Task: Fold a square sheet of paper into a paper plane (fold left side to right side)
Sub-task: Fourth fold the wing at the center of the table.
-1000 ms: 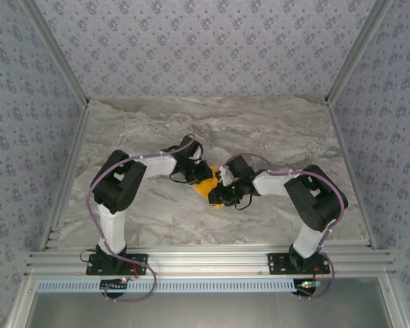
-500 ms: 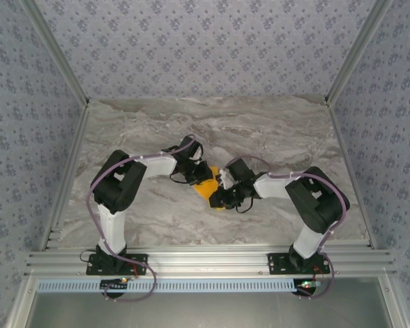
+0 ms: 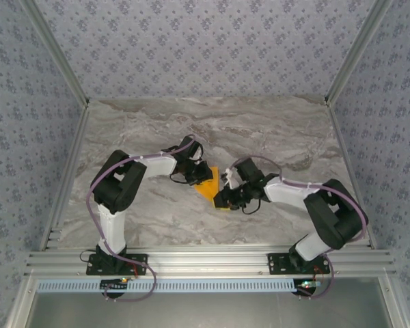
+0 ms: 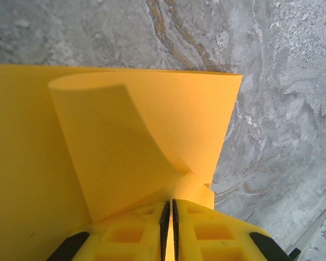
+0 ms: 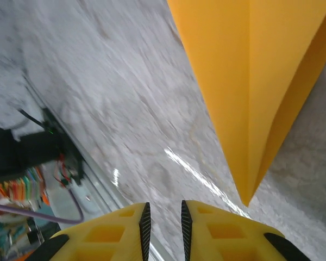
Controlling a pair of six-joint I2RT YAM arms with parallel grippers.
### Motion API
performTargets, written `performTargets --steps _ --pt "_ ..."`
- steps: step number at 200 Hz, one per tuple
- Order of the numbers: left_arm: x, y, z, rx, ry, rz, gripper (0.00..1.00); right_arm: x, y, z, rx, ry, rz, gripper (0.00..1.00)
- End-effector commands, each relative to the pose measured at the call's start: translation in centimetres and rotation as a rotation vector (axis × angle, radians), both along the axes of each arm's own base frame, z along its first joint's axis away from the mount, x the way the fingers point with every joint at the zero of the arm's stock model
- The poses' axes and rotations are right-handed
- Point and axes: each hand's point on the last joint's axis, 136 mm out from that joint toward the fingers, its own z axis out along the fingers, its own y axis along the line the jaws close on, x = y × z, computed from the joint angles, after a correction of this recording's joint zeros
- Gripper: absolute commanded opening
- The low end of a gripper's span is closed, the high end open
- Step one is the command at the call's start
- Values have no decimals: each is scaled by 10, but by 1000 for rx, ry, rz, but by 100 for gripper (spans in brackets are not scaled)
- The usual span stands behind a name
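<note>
The orange-yellow paper plane lies mid-table between both arms, the square sheet of paper folded to a narrow shape with a sharp tip. My left gripper is shut on its left edge. In the left wrist view its jaws pinch the paper, and one flap curls up above them. My right gripper hovers at the near right end of the paper. The right wrist view shows it narrowly open and empty, with the pointed tip of the paper ahead and right of the fingers.
The grey marble table has aluminium rails along its near edge and patterned walls on three sides. Both arm bases are bolted to the near rail.
The right arm's elbow has swung out to the right and its gripper has drawn slightly back off the paper, uncovering more of it. The left gripper has kept its hold in place.
</note>
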Motion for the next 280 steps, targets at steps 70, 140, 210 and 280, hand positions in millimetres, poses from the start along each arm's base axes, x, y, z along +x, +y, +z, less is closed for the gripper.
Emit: performTargets --steps 70,140,210,280 --pt "-21 28 -29 139 79 13 13 52 8 -28 -31 12 -132 8" --pt "-13 22 -12 97 22 4 14 11 -25 -80 -280 168 -103 4" --pt "-9 -2 49 -79 -140 -49 17 -6 -51 -102 -393 216 -105 0" --pt "-43 -16 42 -162 -104 -101 9 -4 -49 -102 -398 217 -88 0"
